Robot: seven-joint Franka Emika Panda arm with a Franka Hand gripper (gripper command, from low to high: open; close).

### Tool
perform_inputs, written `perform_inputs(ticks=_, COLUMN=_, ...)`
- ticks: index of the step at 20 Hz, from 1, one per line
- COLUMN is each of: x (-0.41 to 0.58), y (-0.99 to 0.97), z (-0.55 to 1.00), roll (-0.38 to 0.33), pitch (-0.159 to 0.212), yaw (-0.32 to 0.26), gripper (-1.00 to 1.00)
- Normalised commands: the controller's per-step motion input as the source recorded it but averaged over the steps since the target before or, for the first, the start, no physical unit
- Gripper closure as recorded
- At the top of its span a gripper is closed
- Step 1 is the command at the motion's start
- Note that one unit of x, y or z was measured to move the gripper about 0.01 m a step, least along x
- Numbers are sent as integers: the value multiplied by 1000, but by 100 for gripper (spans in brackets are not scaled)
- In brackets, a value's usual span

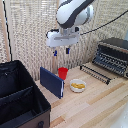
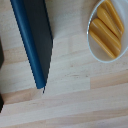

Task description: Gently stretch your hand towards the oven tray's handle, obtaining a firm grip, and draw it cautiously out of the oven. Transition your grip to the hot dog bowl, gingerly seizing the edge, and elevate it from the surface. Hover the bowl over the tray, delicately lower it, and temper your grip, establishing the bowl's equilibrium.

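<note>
The hot dog bowl (image 1: 77,85) is a small white bowl with yellow-orange food, standing on the wooden table. It also shows in the wrist view (image 2: 107,31). My gripper (image 1: 61,51) hangs high above the table, above the red cup and to the exterior view's left of the bowl. It is open and empty. The oven (image 1: 114,54) stands at the exterior view's right. The oven tray (image 1: 97,71), a dark wire rack, sticks out in front of it, with its handle (image 1: 93,75) along the front edge. My fingers are out of the wrist view.
A red cup (image 1: 62,73) stands behind a dark blue upright flat box (image 1: 52,82), which also shows in the wrist view (image 2: 35,42) beside the bowl. A large black fabric bin (image 1: 20,97) fills the exterior view's lower left. A slatted screen stands behind the table.
</note>
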Motion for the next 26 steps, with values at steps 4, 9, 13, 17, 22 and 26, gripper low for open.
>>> perform_inputs(ticks=4, x=-1, y=-4, z=0, roll=-285, pitch=30, yaw=90, gripper=-100)
perform_inputs(ticks=9, x=-35, y=-94, z=0, roll=-375, pitch=0, yaw=99, gripper=-100)
perform_inputs(ticks=13, x=-1, y=-109, z=0, roll=-375, pitch=-12, yaw=100, gripper=-100)
perform_inputs(ticks=17, x=0, y=-194, z=0, roll=-362, pitch=-56, yaw=115, gripper=-100)
perform_inputs(ticks=22, x=0, y=-228, z=0, roll=-317, pitch=-106, yaw=129, gripper=-100)
perform_inputs(ticks=26, x=6, y=-223, z=0, roll=-314, pitch=-98, yaw=127, gripper=-100)
